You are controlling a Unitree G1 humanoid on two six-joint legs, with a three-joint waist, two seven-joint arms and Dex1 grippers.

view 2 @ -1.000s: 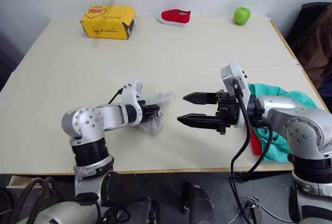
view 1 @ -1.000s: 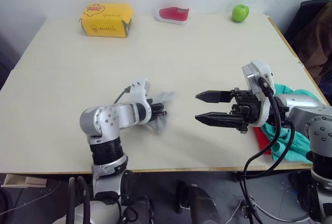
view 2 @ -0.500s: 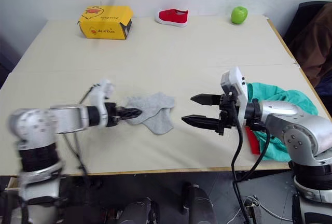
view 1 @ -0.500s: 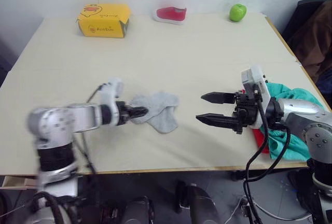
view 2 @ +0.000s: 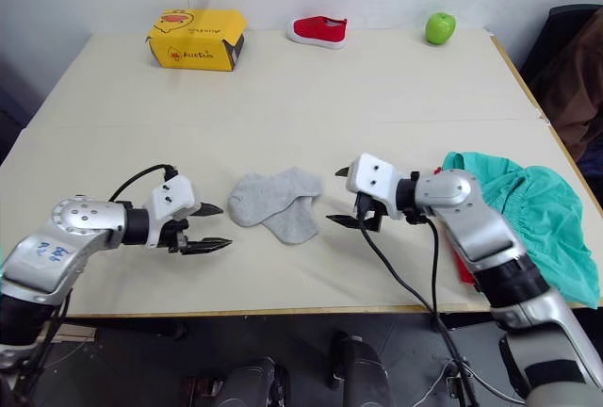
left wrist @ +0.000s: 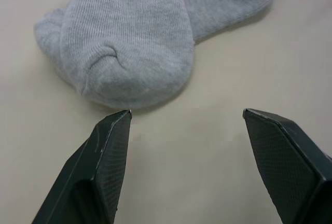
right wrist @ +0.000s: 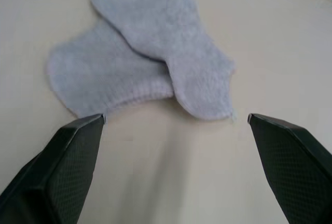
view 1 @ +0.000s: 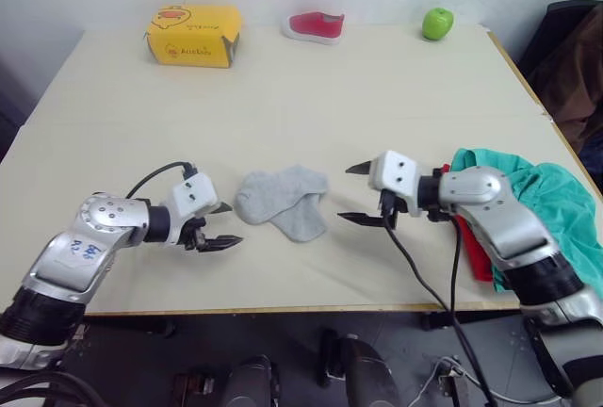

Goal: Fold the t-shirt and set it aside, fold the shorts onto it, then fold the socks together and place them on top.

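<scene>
Pale beige table [view 1: 311,87] is spread under both arms, with a yellow box [view 1: 193,35], a small red shoe [view 1: 315,24] and a green apple [view 1: 437,23] lined up along its far edge at the top of the frame, well clear of the work. At the centre of the frame the socks [view 1: 285,200] are laid flat, one partly overlapping the other (a loose stack, not yet a tidy fold), presumably so that they can be taken together. The left gripper [view 1: 217,226] is held just to the left of them, its fingers spread and empty, low over the tabletop; the right gripper [view 1: 359,194] is held just to the right, likewise spread and empty. Each is pointed toward the socks, which suggests a two-sided approach. At the right edge of the frame the shorts [view 1: 542,209] are heaped over the t-shirt [view 1: 473,249], of which a red strip is seen beneath. That pile appears to have been set aside as the base for the socks.
</scene>
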